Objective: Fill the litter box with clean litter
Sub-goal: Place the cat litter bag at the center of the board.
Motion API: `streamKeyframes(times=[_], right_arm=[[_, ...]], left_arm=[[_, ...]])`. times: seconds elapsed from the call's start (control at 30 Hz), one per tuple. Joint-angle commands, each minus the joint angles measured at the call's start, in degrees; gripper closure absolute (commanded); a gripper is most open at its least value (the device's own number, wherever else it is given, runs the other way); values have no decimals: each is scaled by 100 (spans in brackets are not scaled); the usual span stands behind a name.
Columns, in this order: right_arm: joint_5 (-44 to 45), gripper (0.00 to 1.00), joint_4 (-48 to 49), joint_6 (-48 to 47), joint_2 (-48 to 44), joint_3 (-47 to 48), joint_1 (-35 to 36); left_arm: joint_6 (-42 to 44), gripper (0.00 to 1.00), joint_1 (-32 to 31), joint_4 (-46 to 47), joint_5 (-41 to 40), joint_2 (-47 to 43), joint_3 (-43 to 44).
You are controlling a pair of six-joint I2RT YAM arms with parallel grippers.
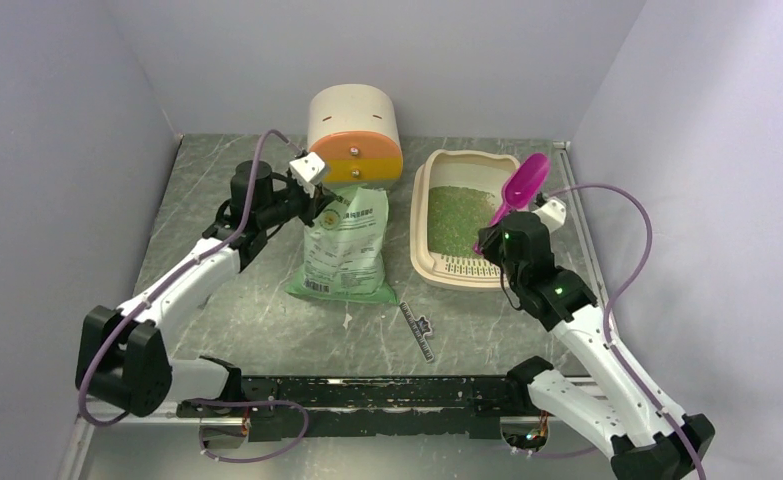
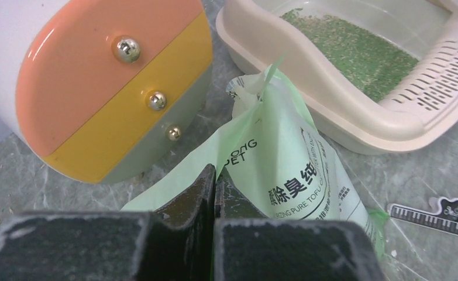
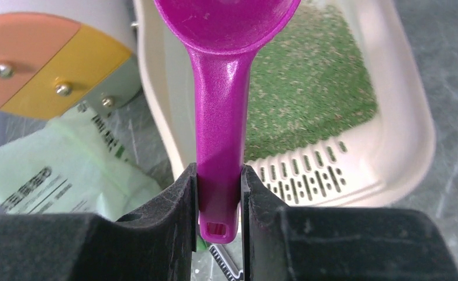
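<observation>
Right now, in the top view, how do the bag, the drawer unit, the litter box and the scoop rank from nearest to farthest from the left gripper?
Measured from the left gripper:
1. The bag: at its tips, lying toward the near side.
2. The drawer unit: just behind it.
3. The litter box: farther right.
4. The scoop: farthest right, over the box's right rim.

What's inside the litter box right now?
A layer of green litter covers the litter box floor toward the slotted end; the far end looks bare. The magenta scoop in the right claw hides one edge.
</observation>
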Motion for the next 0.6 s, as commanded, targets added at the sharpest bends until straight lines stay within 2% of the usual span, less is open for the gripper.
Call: streamKeyframes(times=[0.0,0.3,0.47,0.57], right_arm=[[-755,100,799,-871,103,159,-13],[-1211,100,1136,-1217,373,167,-9],[-1233,100,1202,-1257,467,171,-12],[-1239,100,1234,-1280,510,176,-12]], left_arm=[[41,95,-22,423,-62,310,208],[-19,95,39,443,-256,881,471],[-44,93,178,338,-58,1176,748],[11,88,207,172,36,1391,936]])
